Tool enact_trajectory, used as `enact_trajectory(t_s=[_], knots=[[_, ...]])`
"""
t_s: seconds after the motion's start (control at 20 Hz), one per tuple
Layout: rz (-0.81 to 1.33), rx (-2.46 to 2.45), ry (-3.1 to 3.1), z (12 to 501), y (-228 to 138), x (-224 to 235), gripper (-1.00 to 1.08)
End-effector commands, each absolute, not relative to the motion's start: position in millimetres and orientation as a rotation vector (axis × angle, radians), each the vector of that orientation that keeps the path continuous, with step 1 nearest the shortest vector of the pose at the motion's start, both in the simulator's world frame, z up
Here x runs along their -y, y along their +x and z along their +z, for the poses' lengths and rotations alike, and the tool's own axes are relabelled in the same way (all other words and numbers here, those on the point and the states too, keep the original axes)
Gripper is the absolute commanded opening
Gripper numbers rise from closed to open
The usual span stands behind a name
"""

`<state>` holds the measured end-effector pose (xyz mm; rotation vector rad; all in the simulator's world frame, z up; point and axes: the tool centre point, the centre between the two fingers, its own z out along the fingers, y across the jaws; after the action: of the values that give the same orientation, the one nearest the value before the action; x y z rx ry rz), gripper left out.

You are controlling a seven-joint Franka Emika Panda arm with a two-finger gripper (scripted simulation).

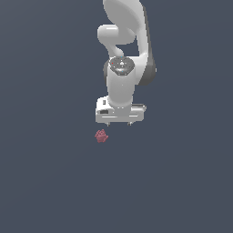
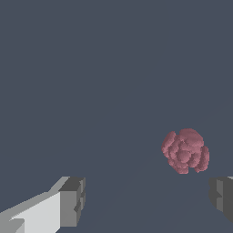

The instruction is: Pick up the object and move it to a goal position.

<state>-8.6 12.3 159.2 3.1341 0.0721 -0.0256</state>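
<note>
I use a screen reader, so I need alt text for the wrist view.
A small, bumpy, dark pink berry-like blob lies on a plain dark grey-blue surface. The white gripper is open, its two grey fingertips spread wide and empty, short of the blob.

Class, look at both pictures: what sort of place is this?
Likely a simulated test scene, not a real room: a flat, featureless grey ground, one white robot arm with its gripper open, and a small red berry-like object.

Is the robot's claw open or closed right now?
Open. In the wrist view the gripper shows two fingers far apart, nothing between them; the red object lies ahead.
</note>
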Motion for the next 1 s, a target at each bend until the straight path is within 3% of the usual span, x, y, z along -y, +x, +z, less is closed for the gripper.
enact_trajectory(t_s=[0.0,0.95], knots=[[-0.026,-0.072,3.134,159.2,-8.6,-12.3,1.0],[0.018,0.019,3.136,169.9,-4.7,8.5,1.0]])
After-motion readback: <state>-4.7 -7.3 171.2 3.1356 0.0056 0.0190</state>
